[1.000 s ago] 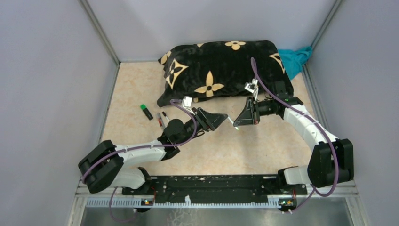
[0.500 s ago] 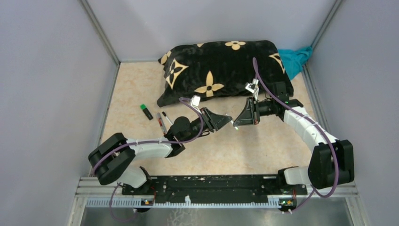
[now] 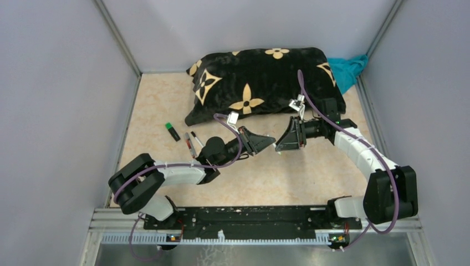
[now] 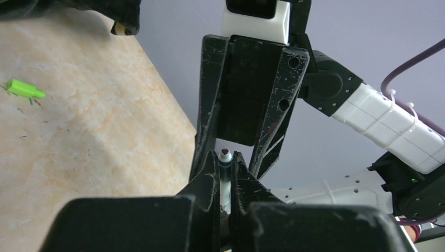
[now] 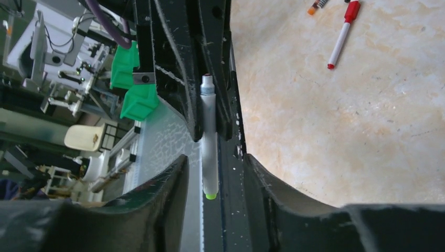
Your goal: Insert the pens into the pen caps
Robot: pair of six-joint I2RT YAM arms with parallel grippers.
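White pen with a green end, held above the table between the two grippers.
The left gripper is clenched on the barrel, and the dark tip sticks out past its fingers. The jaws of the right gripper stand apart on both sides of the green end and grasp nothing. I judge this a handover: the right should close squarely on the free barrel before the left lets go, leaving the tip bare for the green cap lying on the table.

Grey walls, beige marbled tabletop, blk floral pillow at back, teal cloth rt corner
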